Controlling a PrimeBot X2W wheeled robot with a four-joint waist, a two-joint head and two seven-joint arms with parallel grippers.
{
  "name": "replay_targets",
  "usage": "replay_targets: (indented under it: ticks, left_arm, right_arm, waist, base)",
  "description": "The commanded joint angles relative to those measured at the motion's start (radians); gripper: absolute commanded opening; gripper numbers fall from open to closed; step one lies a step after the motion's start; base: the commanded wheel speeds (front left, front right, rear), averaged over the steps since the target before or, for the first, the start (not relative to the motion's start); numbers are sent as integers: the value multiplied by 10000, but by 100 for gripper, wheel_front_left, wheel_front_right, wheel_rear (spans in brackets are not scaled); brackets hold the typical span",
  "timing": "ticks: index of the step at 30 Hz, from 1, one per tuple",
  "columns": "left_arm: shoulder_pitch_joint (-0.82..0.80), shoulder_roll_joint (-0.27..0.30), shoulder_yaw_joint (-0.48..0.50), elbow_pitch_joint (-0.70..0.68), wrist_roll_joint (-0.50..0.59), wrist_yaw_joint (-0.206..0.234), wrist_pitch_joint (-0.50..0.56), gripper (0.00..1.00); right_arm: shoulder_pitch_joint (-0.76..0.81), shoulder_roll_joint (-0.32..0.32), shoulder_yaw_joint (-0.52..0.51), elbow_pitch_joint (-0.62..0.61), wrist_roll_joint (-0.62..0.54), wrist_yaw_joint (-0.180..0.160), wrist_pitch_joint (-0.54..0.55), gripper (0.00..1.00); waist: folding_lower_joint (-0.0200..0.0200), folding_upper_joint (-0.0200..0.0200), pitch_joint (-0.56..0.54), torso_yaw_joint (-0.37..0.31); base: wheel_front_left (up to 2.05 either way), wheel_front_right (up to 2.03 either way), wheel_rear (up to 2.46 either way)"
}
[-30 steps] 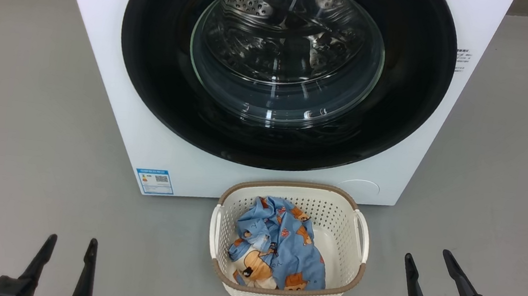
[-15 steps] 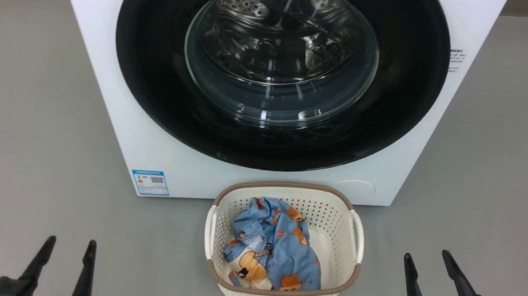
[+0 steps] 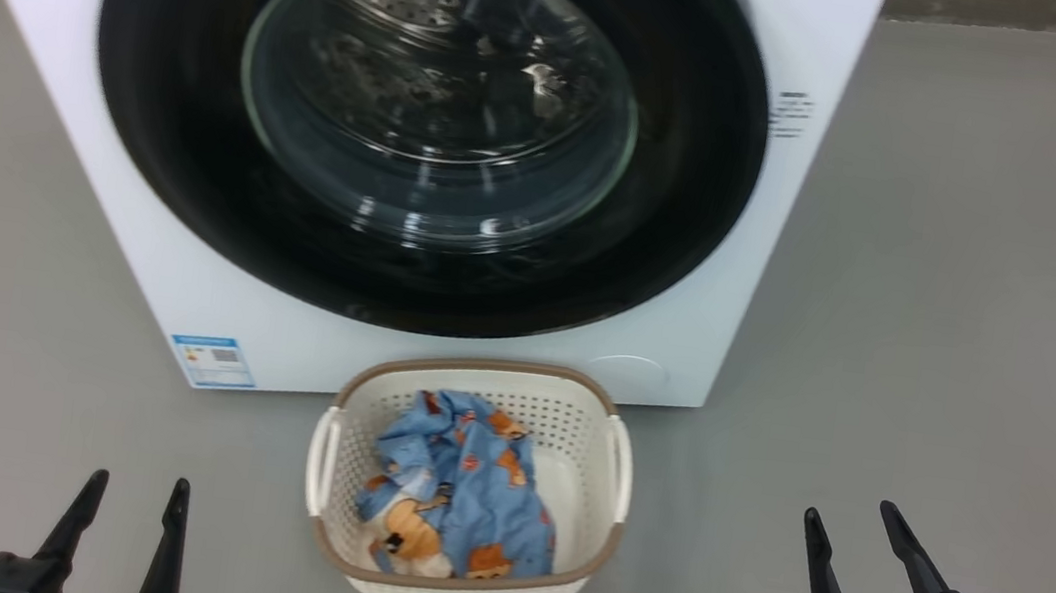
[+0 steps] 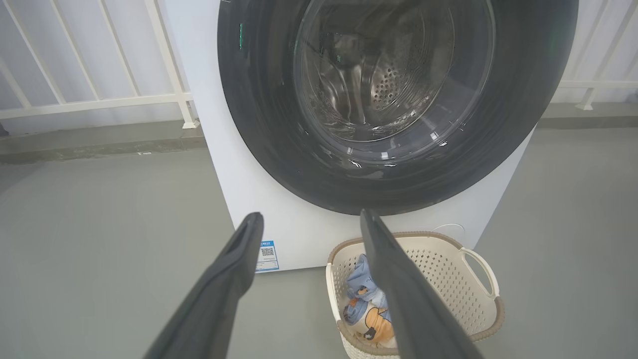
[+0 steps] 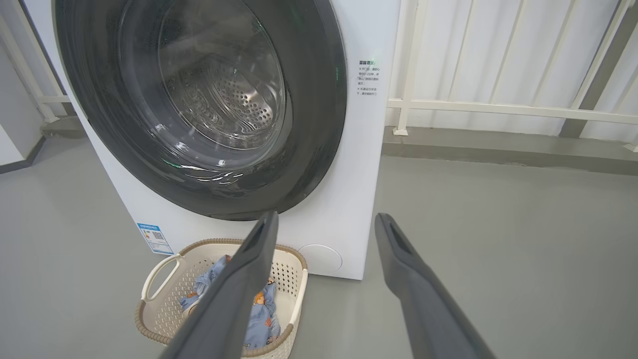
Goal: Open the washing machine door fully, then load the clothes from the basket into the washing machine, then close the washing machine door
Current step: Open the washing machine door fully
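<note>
The white washing machine (image 3: 440,356) stands ahead with its round black door (image 3: 184,144) slightly ajar at its right side, the steel drum visible through the glass bowl. On the floor before it sits the cream basket (image 3: 488,372) holding the light-blue bear-print clothes (image 3: 465,480). My left gripper (image 3: 139,483) is open at the lower left, empty, well left of the basket. My right gripper (image 3: 849,509) is open at the lower right, empty, right of the basket. Both wrist views show the door (image 4: 259,124) (image 5: 319,124), the basket (image 4: 478,309) (image 5: 164,319) and the clothes (image 4: 364,289) (image 5: 261,319) past open fingers.
Grey floor (image 3: 942,287) spreads on both sides of the machine. A white railing (image 5: 498,107) and pale wall run behind it, with a low kerb (image 4: 99,142) at the floor's far edge. A blue label sticker (image 3: 213,361) sits at the machine's lower left corner.
The whole head picture has shifted left, so the camera has turned right. Both grippers stay open in the same places in the picture.
</note>
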Motion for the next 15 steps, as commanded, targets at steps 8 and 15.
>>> replay_targets:
  ticks: [8,15]
  left_arm:
    - [-237,86,550,-537,-141,-16,-136,100]
    - [-247,32,550,-520,-128,-16,-136,100]
  right_arm:
    - [-104,-22,314,-243,-14,17,-122,100]
    - [-171,-13,340,-244,-25,17,-122,100]
  waist:
    - [0,0,80,-15]
    - [0,0,190,-72]
  base:
    - [112,112,-224]
    - [58,58,-116]
